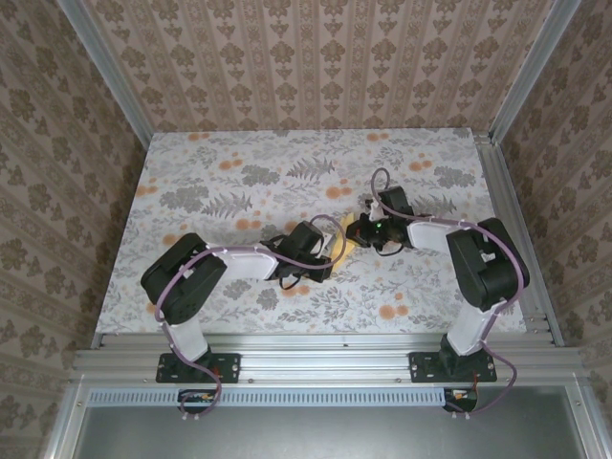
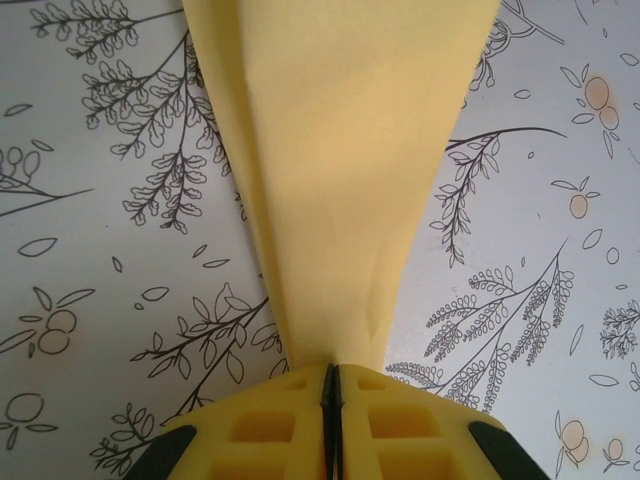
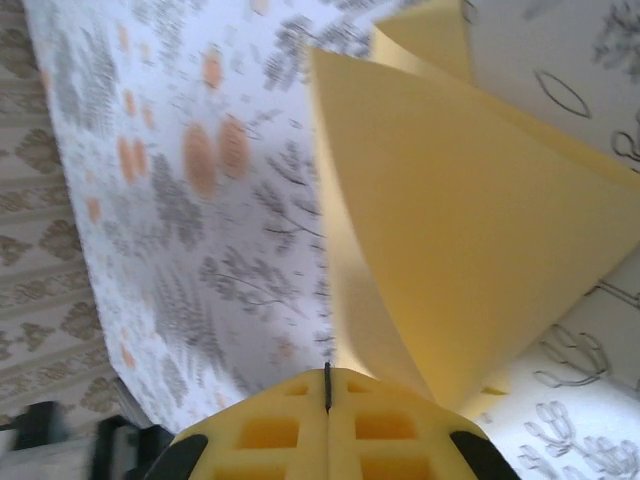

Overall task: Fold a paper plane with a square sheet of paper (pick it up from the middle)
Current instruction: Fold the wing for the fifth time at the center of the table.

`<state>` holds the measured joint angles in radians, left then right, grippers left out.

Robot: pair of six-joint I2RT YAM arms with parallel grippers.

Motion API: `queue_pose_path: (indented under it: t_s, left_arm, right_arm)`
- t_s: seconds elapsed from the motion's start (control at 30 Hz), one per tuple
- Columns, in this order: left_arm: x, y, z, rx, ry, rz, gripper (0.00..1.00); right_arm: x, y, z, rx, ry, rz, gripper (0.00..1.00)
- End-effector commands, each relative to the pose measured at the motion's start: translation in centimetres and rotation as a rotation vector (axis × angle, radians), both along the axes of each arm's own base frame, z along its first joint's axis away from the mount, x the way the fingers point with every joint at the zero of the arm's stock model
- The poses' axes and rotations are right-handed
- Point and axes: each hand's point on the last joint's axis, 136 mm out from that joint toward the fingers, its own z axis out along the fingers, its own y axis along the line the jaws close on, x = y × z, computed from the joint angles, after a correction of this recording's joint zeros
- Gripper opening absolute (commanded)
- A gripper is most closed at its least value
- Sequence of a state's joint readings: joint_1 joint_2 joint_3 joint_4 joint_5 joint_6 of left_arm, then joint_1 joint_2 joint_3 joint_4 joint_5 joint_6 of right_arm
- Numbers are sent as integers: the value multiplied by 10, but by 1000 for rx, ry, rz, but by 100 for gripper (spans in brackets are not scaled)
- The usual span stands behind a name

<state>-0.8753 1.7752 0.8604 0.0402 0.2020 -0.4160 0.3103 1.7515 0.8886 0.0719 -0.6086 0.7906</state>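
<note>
The pale-yellow sheet of paper (image 1: 340, 249) hangs between my two grippers at the middle of the table, folded lengthwise into a tapering shape. In the left wrist view the paper (image 2: 340, 150) narrows toward my left gripper (image 2: 330, 372), whose jaws are shut on its narrow end. The paper (image 3: 470, 200) curves up off the cloth in the right wrist view, and its lower edge runs into my right gripper (image 3: 328, 378), whose jaws are pressed together on it. From above, the left gripper (image 1: 333, 252) and the right gripper (image 1: 354, 235) nearly touch.
A floral cloth (image 1: 239, 172) with orange flower prints covers the table. Aluminium rails run along the right side (image 1: 512, 220) and the front edge (image 1: 325, 349). Patterned walls close in the back and both sides. Both arms' cables loop near the middle.
</note>
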Motion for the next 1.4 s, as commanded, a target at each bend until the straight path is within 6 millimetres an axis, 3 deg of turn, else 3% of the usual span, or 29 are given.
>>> queue_pose_path:
  t_s: [0.0, 0.3, 0.6, 1.17, 1.37]
  left_arm:
    - [-52, 83, -69, 373, 195, -14, 11]
    - [-50, 82, -71, 380, 184, -29, 11]
    - [-53, 84, -74, 389, 189, -49, 11]
    - [-63, 95, -82, 426, 199, -91, 11]
    - [-68, 100, -86, 444, 211, -98, 11]
  right_arm:
    - [0, 3, 12, 24, -15, -26, 8]
    - [5, 30, -8, 61, 1, 10, 8]
    - [12, 34, -29, 76, 6, 10, 8]
    - [18, 17, -69, -77, 106, -23, 6]
    - [31, 8, -70, -93, 102, -54, 6]
